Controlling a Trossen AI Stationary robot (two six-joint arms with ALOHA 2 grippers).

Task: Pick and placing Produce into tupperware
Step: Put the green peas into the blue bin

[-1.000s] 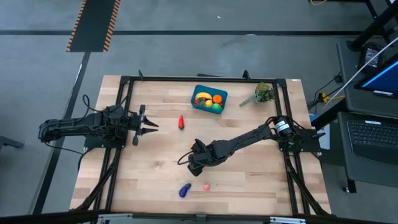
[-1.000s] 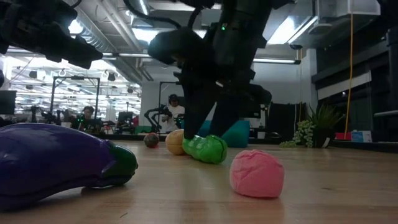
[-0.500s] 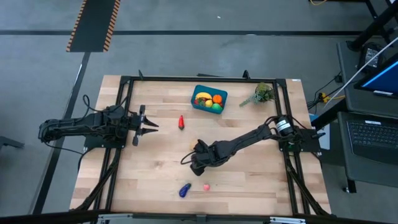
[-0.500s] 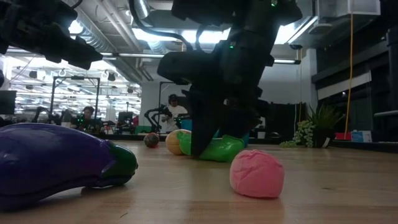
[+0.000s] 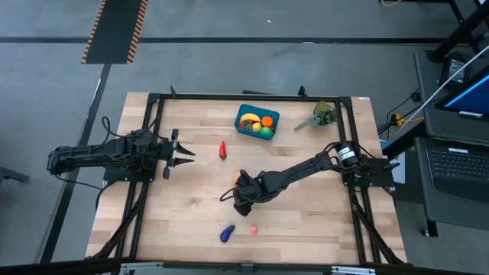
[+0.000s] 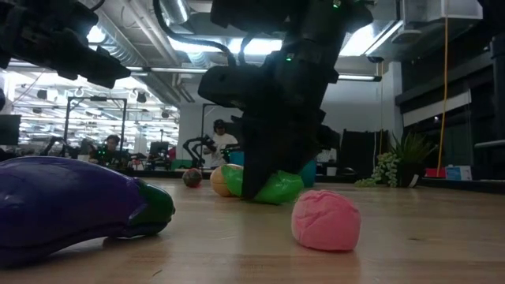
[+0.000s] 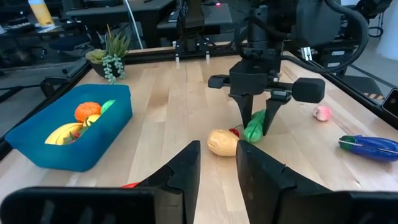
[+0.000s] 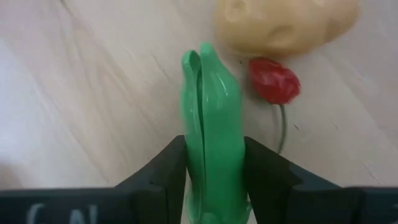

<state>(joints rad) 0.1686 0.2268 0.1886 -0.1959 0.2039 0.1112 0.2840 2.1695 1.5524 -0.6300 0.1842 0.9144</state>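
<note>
My right gripper (image 5: 239,202) stands mid-table, pointing steeply down and shut on a long green toy vegetable (image 8: 211,99). Just beyond it a tan piece (image 8: 283,25) and a small red piece (image 8: 273,81) lie on the wood. A purple eggplant (image 5: 227,233) and a pink piece (image 5: 253,228) lie nearer the front edge, and a red piece (image 5: 222,150) lies toward the left. The teal tupperware (image 5: 246,129) at the far middle holds yellow, orange and green produce. My left gripper (image 5: 189,155) hovers open at the left, holding nothing. My right gripper pinches the green vegetable's two long sides (image 8: 212,155) between its two fingers (image 8: 165,168), which lie across it. The fingers come from above, slanting down. The piece's free end (image 8: 202,59) juts past the fingertips, and it sits tilted, its lower end (image 7: 250,137) at the table top.
A leafy plant sprig (image 5: 321,116) lies at the far right of the table. A black frame (image 5: 252,97) runs round the work area. Bare wood lies between the gripper and the tub.
My right gripper has sunk slightly and shut on the green vegetable, which lay beside its fingers a second ago. The piece has turned and now sits tilted between them.
</note>
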